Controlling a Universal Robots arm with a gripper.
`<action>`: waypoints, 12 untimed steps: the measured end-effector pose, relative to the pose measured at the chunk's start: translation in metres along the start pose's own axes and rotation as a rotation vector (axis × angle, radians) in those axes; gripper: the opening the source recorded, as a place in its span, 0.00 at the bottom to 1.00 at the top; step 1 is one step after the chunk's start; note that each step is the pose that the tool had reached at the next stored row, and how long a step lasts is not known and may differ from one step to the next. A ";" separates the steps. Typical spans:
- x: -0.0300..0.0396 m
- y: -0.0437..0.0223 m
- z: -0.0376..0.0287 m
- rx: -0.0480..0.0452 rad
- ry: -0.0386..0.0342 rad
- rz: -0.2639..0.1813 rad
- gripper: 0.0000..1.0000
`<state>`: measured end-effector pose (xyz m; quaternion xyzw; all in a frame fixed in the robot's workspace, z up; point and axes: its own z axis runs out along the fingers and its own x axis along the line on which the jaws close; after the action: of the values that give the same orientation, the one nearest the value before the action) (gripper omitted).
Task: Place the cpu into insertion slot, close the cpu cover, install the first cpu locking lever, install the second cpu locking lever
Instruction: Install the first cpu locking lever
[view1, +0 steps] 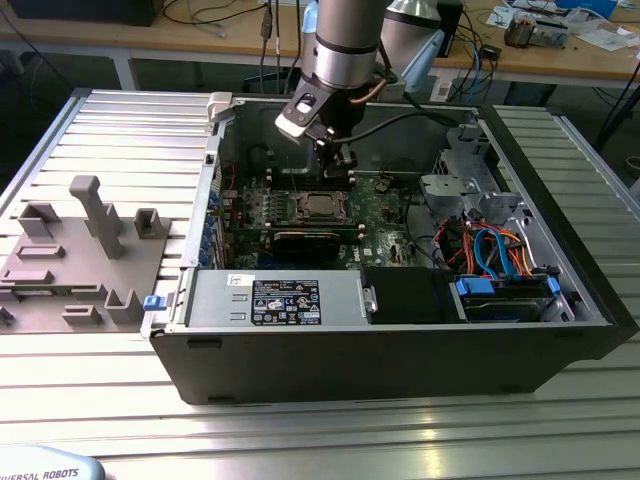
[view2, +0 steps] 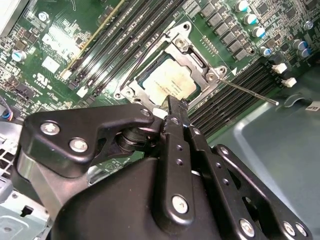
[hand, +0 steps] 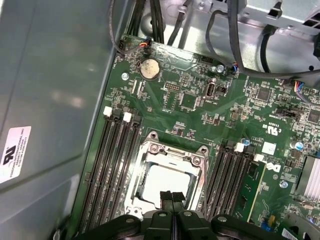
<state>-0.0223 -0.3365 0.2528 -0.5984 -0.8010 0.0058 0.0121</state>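
Progress at the processor socket of the green circuit board, which lies inside the open black computer case on the ribbed aluminium table. The cpu, a small flat square chip with a silver-grey metal top, sits in the socket near the middle of the board, between two banks of long black memory slots; the first step therefore reads as done. The cpu cover, a thin silvery metal frame plate with a square window, lies flat around the chip, whose top shows through the window in both wrist views, so the second step also appears complete. The black two-fingered gripper hangs over one edge of the cover, its jaws pressed together with nothing between them; whether the tips touch the metal cannot be told. In the second wrist view a thin straight steel locking lever runs out from one corner of the cover across the memory slots toward the board's edge, its free end well apart from the frame; judged from this, it is not latched. Whether the lever on the opposite side of the socket is hooked down cannot be told. Lever work is judged outstanding: at least one, possibly both.
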 end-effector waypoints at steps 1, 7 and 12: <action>0.0000 0.0000 0.0000 0.0001 -0.0001 -0.006 0.11; 0.0000 0.0000 0.0000 0.0007 -0.0013 -0.055 0.11; 0.0000 0.0000 0.0000 0.0010 -0.0019 -0.080 0.11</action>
<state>-0.0223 -0.3365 0.2528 -0.5660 -0.8243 0.0063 0.0118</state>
